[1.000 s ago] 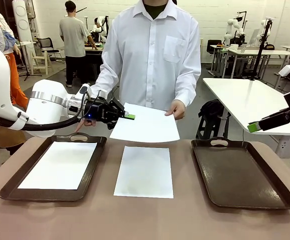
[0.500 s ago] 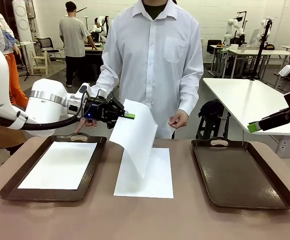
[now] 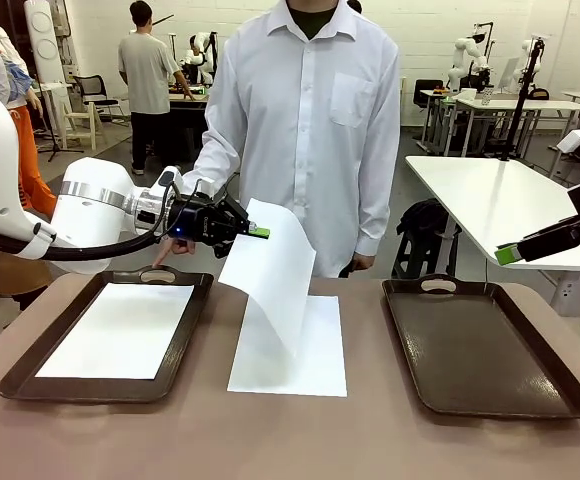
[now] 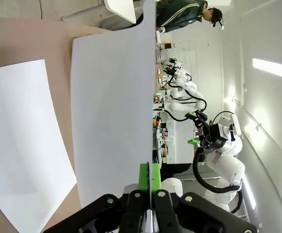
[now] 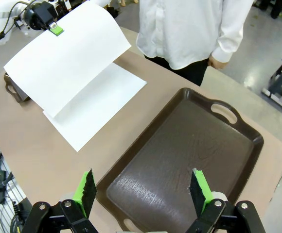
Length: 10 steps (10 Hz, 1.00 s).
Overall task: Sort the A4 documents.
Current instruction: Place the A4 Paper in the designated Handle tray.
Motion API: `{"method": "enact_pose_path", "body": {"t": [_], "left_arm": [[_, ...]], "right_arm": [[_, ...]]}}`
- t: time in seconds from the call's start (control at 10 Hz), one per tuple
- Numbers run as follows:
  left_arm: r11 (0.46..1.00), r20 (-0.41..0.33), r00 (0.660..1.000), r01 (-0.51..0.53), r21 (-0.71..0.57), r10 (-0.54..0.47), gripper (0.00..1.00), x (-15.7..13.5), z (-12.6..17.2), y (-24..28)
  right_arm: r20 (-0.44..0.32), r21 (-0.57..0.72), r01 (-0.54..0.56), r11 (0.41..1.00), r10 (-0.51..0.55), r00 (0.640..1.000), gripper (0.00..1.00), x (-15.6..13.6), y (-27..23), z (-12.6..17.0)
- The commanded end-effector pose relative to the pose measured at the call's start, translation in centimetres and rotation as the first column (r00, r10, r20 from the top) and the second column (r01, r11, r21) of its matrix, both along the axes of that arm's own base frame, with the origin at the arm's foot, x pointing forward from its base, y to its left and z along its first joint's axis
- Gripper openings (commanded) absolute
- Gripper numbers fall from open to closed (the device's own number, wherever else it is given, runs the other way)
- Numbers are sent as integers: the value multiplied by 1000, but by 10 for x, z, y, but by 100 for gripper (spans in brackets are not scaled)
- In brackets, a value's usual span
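The left jaws are shut tight on the top corner of one sheet (image 3: 270, 275). In the front view they sit just left of the middle, up above the worktop (image 3: 370, 440). The held sheet hangs down from them and curls. Its low edge is right over a second sheet (image 3: 310, 365). I cannot tell if the two touch. The second sheet lies flat in the middle of the worktop, at about 6 o'clock, between two brown trays. A third sheet (image 3: 120, 330) lies flat inside the left tray (image 3: 25, 375) at 8 o'clock. The right tray (image 3: 480, 350) is at 4 o'clock.

The right jaws are wide open and hold nothing. In the right wrist view they hang over the near end of the right tray. In the front view they are at 3 o'clock, up off the worktop.

A person (image 3: 310, 120) in a white shirt stands at 12 o'clock, at the far side of the worktop. One hand (image 3: 362, 263) hangs low by the far edge.
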<state>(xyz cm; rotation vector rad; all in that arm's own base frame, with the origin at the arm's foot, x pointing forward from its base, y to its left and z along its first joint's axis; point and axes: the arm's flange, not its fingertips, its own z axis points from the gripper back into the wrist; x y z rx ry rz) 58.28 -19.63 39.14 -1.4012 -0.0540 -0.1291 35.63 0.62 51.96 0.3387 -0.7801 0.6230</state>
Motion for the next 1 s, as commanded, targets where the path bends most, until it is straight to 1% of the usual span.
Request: {"method": "enact_pose_path", "body": {"t": [0.0,0.3,0.4,0.5,0.7,0.9], "left_arm": [[1000,-1,1000,2,-3,-2,0,1,-1,-1],[1000,0,1000,0,0,0,1,0,0,0],[991,81,994,68,113,-78,1,-5,15,3],[973,125,984,102,209,-130,1,-13,33,13],[930,91,979,142,339,-183,1,-23,47,45],[903,66,989,91,419,-130,1,-32,58,84]], "right_arm": [[-2,1,-1,1000,1,1000,100,0,0,-1],[-2,1,-1,1000,1,1000,100,0,0,-1],[-2,1,-1,1000,1,1000,100,0,0,-1],[-2,1,-1,1000,1,1000,100,0,0,-1],[-2,1,-1,1000,1,1000,100,0,0,-1],[-2,1,-1,1000,1,1000,100,0,0,-1]]}}
